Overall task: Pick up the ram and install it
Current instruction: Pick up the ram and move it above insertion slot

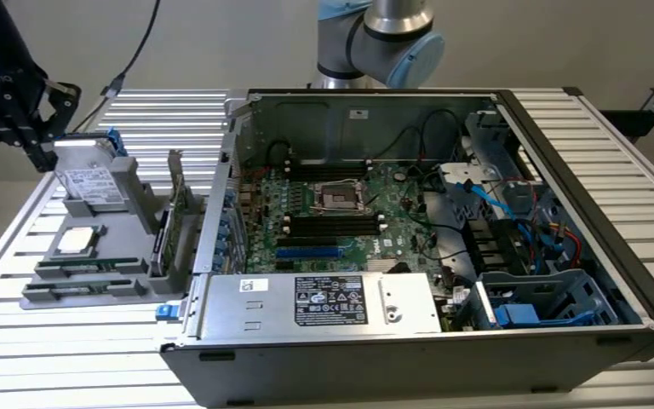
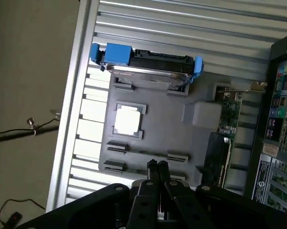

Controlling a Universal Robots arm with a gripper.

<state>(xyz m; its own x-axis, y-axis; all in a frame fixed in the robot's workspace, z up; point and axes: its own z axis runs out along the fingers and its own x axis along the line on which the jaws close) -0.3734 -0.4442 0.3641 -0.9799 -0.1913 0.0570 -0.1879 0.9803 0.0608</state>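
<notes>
**Exterior view.** We saw the black two-finger gripper (image 1: 41,153) clenched on nothing above the grey plastic parts tray (image 1: 129,247). The narrow green ram stick (image 1: 77,267) stood edge-on in that tray.

**Wrist view.** The gripper (image 2: 157,167) hung over the tray (image 2: 167,119), beside the ram (image 2: 148,153).

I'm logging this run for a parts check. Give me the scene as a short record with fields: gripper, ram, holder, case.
gripper: the gripper is shut, holds nothing, and hangs above the grey holder
ram: the ram sits in a slot of the holder, not held
holder also carries: processor chip, hard drive in a blue caddy, expansion card
case: the computer case is open, to the exterior view's right of the holder, with the motherboard exposed
</notes>
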